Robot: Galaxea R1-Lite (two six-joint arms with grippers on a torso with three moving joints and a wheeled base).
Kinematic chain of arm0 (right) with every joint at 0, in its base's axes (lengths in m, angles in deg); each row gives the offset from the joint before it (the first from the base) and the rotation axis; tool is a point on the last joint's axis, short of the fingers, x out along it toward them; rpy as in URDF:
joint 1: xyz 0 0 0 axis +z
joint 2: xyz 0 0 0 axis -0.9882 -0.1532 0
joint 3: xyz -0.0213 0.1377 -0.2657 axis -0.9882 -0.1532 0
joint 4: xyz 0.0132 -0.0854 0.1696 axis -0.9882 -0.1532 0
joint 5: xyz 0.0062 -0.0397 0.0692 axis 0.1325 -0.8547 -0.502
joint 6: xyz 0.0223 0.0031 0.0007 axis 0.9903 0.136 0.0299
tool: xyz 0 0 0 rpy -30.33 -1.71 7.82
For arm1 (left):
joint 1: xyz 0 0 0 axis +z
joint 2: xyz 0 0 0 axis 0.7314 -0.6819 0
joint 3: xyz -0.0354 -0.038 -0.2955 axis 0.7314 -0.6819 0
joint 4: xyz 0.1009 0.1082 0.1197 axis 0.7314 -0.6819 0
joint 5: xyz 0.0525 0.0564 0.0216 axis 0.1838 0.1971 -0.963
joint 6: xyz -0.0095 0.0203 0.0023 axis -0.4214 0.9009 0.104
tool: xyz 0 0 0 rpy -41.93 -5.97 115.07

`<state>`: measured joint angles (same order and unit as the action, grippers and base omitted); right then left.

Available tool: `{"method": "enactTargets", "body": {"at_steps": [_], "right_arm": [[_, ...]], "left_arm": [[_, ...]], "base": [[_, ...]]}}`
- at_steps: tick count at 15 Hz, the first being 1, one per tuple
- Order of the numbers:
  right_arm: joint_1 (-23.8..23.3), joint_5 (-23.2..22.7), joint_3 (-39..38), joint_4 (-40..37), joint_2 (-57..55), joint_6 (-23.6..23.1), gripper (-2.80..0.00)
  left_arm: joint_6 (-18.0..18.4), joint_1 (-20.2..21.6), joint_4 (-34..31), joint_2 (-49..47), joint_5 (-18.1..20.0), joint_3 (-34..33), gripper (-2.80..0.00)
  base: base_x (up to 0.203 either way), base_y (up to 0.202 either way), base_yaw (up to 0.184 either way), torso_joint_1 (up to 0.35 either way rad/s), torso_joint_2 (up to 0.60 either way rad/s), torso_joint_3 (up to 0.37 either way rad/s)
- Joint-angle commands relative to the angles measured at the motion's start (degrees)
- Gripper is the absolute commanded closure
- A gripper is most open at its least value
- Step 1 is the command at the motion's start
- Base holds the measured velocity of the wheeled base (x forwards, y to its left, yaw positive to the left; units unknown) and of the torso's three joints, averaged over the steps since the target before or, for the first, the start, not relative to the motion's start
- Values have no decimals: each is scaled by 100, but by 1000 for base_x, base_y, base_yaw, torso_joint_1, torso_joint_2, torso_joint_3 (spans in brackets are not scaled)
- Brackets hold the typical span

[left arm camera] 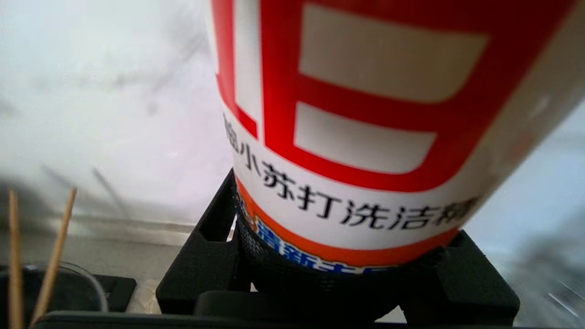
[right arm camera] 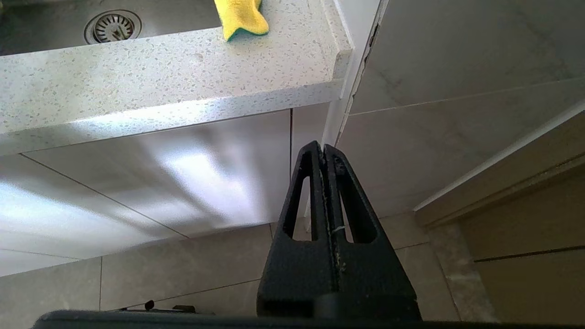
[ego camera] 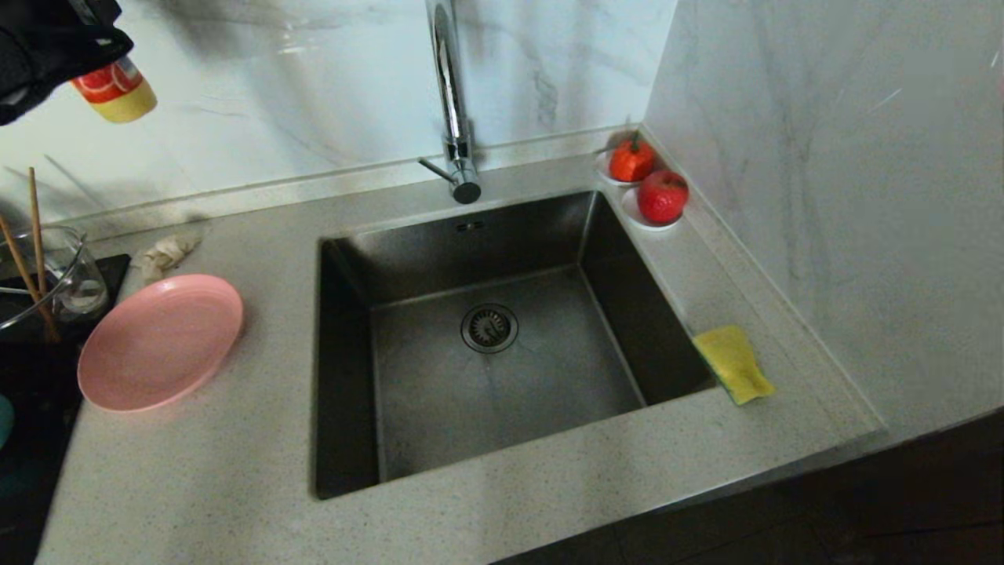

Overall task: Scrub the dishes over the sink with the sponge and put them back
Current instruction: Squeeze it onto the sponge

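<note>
The pink plate (ego camera: 161,341) lies on the counter left of the sink (ego camera: 439,392). A teal sliver of the bowl (ego camera: 4,420) shows at the far left edge. The yellow sponge (ego camera: 733,363) rests on the counter at the sink's right rim, and the right wrist view shows the sponge (right arm camera: 241,17) too. High at the back left, my left gripper (ego camera: 74,59) is shut on a red-and-white detergent bottle (ego camera: 118,90), which fills the left wrist view between the black fingers (left arm camera: 205,256). My right gripper (right arm camera: 323,148) hangs shut and empty below the counter's front edge.
A chrome tap (ego camera: 451,94) rises behind the sink, with a drain strainer (ego camera: 489,327) in the basin floor. A glass cup with chopsticks (ego camera: 67,271) and a beige rag (ego camera: 165,253) sit behind the plate. Two red fruits on saucers (ego camera: 663,196) stand by the right wall.
</note>
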<state>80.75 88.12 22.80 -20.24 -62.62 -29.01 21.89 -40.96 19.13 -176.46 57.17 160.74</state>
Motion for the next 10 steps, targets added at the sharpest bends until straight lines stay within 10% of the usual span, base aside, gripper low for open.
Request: {"method": "enactTargets", "body": {"at_steps": [1, 10], "right_arm": [[0, -1, -1, 0, 3, 1, 0], [0, -1, -1, 0, 3, 1, 0]], "left_arm": [[278, -382, -435, 1143, 226, -208, 0], [1956, -2688, -2345, 2357, 478, -310, 0]], "base": [[0, 0, 0, 0, 0, 0], [0, 0, 0, 0, 0, 0]]}}
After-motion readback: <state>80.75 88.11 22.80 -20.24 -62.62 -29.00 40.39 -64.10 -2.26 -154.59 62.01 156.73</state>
